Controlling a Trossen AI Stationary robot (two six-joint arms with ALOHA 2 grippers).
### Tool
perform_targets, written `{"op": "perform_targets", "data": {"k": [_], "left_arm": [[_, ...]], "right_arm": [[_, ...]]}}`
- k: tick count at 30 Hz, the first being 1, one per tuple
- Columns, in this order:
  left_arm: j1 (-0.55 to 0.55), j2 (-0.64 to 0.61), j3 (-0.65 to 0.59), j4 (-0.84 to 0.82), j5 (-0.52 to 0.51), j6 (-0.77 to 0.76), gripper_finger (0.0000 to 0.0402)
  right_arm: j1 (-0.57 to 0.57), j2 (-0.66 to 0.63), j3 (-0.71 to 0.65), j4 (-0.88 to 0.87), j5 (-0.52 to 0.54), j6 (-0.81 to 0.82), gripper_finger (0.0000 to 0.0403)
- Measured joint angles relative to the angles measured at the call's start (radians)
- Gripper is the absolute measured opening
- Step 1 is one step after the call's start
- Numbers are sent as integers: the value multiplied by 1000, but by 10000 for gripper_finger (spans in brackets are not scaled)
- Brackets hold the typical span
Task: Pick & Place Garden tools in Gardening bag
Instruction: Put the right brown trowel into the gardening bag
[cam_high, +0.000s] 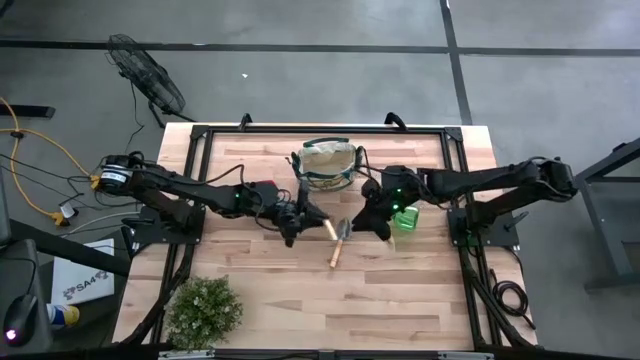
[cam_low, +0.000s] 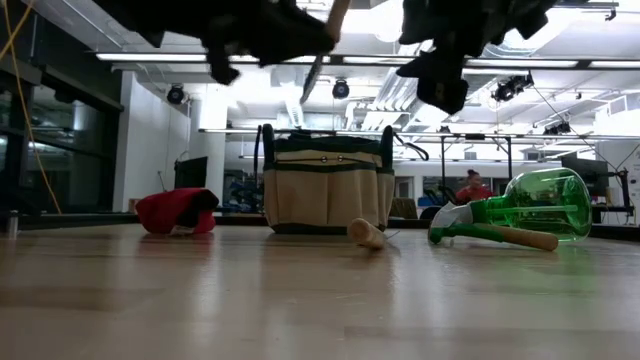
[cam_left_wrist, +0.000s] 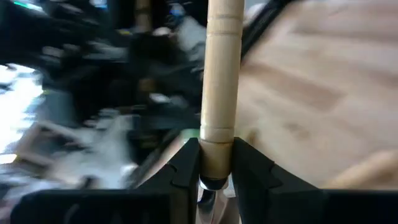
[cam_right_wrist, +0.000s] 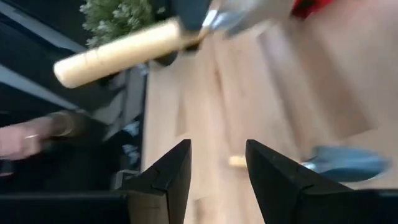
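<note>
The beige, green-trimmed gardening bag (cam_high: 326, 166) (cam_low: 326, 186) stands upright at the table's far middle. My left gripper (cam_high: 300, 223) (cam_left_wrist: 216, 167) hovers just in front of it, shut on a wooden-handled trowel (cam_right_wrist: 118, 53). My right gripper (cam_high: 373, 222) (cam_right_wrist: 217, 168) hangs open to the right of it with nothing between its fingers. A second trowel (cam_high: 338, 246) (cam_right_wrist: 345, 163) lies flat on the table between the two grippers. The green sprayer (cam_high: 405, 218) (cam_low: 520, 208) lies on its side at the right. A red and black cloth thing lies at the left. My left gripper pinches the trowel's wooden handle at its lower end, by the metal collar (cam_left_wrist: 216, 149), between its two fingers. The fingers come about level from the table's left and lie across the handle. The trowel is lifted clear and tilted, with its handle (cam_low: 336, 14) up and its blade (cam_low: 314, 76) down.
A bushy green plant (cam_high: 204, 308) stands at the table's near left corner. Another wooden handle (cam_low: 522, 238) lies under the sprayer. Bare wood (cam_high: 400, 300) spreads across the near half of the table. A person sits in the room behind (cam_low: 472, 186).
</note>
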Motion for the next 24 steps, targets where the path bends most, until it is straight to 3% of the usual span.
{"op": "perform_targets", "data": {"k": [7, 14, 18, 24], "left_arm": [[82, -1, 102, -164, 369, -148, 62], [226, 6, 134, -126, 785, -296, 62], [283, 15, 136, -71, 946, -373, 62], [299, 30, 136, -32, 1119, -414, 62]], "right_arm": [[26, -111, 0, -30, 155, -283, 144], [94, -127, 0, 46, 271, -667, 144], [118, -107, 0, 182, 343, -807, 144], [116, -59, 0, 412, 351, -900, 144]]}}
